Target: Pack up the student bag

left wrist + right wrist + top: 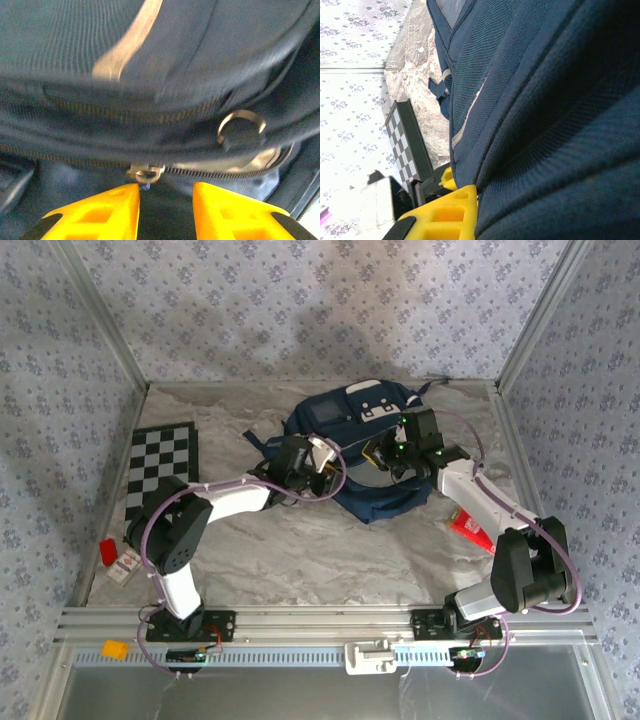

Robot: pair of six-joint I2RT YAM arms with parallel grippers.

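Surface: the table (330,550) is covered with a pale, marble-patterned sheet that lies wrinkled along its far half. Grey-blue walls (300,310) with a small repeating floral print close it in on three sides, and aluminium frame posts (100,315) stand at the corners. A slotted metal rail (330,623) runs along the near edge at 6 o'clock, with an orange block (115,648) on its left end.

Task item: the student bag (350,420) lies at 12 o'clock on the far half of the table, white-flapped pocket up.

Left hand (165,187): at the bag's near-left edge. Its yellow fingers stand apart with nothing between them. A zipper pull (145,174) sits just beyond the gap, and a metal ring (241,125) lies further along toward 2 o'clock in the wrist view.

Right hand (457,185): at the bag's near-right edge, closed, with navy fabric of the bag pinched at its yellow finger.

Other items: a checkerboard (160,465) lies flat at 9 o'clock, well apart from the bag. A red block (108,550) and a card (125,568) sit at 8 o'clock by the left edge. A red-and-white packet (470,530) lies at 4 o'clock under the right arm.
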